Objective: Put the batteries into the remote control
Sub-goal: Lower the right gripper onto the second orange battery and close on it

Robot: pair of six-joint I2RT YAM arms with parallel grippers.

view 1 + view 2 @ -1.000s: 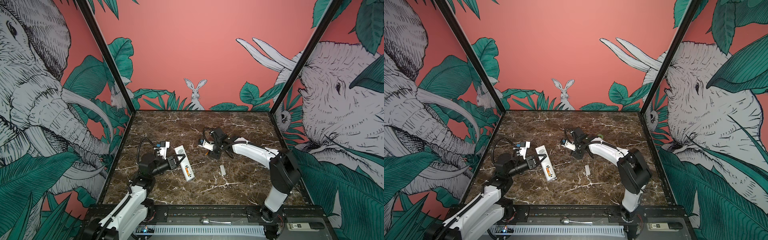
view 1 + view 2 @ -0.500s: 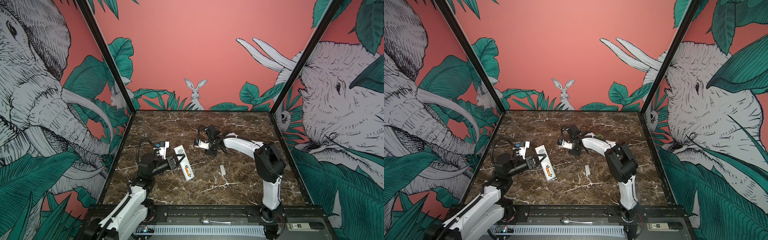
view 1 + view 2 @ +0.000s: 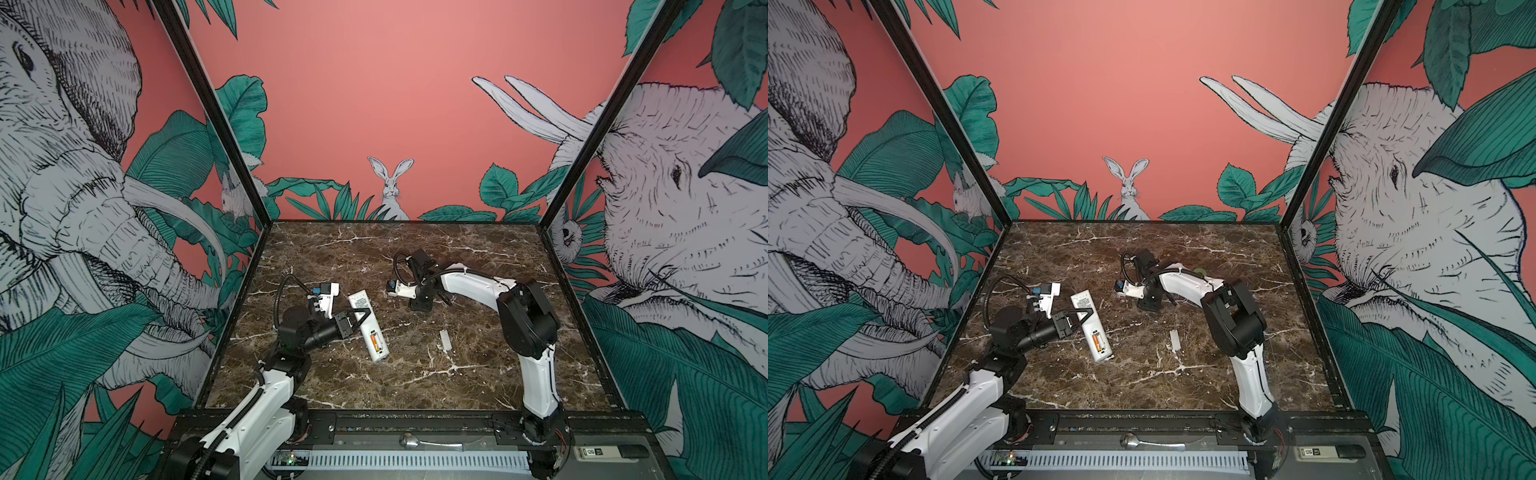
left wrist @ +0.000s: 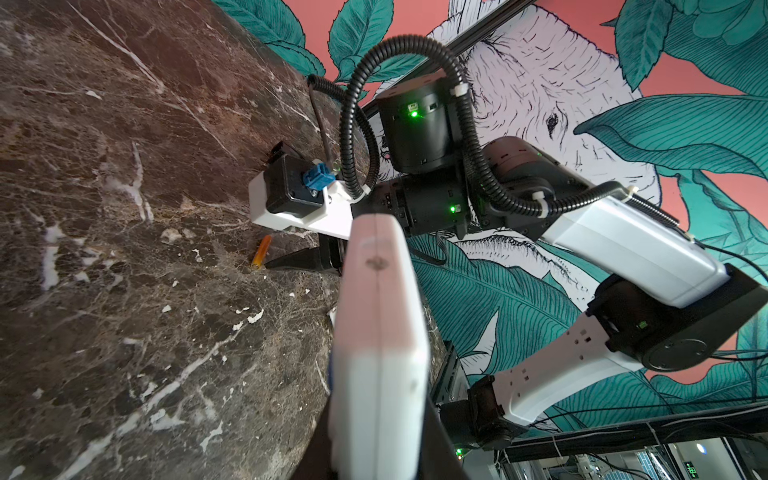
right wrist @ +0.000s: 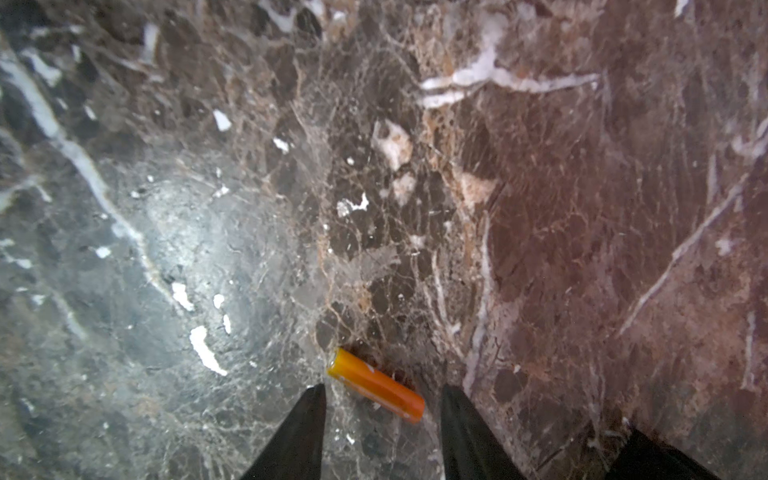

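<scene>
The white remote control (image 3: 368, 328) (image 3: 1090, 328) is held back-up in the air at mid-left, and my left gripper (image 3: 359, 318) (image 4: 380, 457) is shut on its edge. One orange battery (image 3: 375, 337) (image 3: 1097, 340) sits in its open compartment. A second battery (image 5: 376, 384) (image 4: 261, 257) lies on the marble, slanted between the fingers of my right gripper (image 5: 383, 387). That gripper (image 3: 420, 309) points straight down, open, its tips at either side of the battery without touching it. In both top views this battery is hidden under the gripper.
A small pale battery cover (image 3: 445, 340) (image 3: 1175, 340) lies on the marble table (image 3: 415, 374) right of the remote. Black frame posts and printed walls close in the table on three sides. The right arm's elbow (image 3: 525, 316) stands near the right side.
The right arm's elbow has swung left and in toward the middle while its gripper stayed over the same spot near the loose battery. The left arm and the remote have not moved.
</scene>
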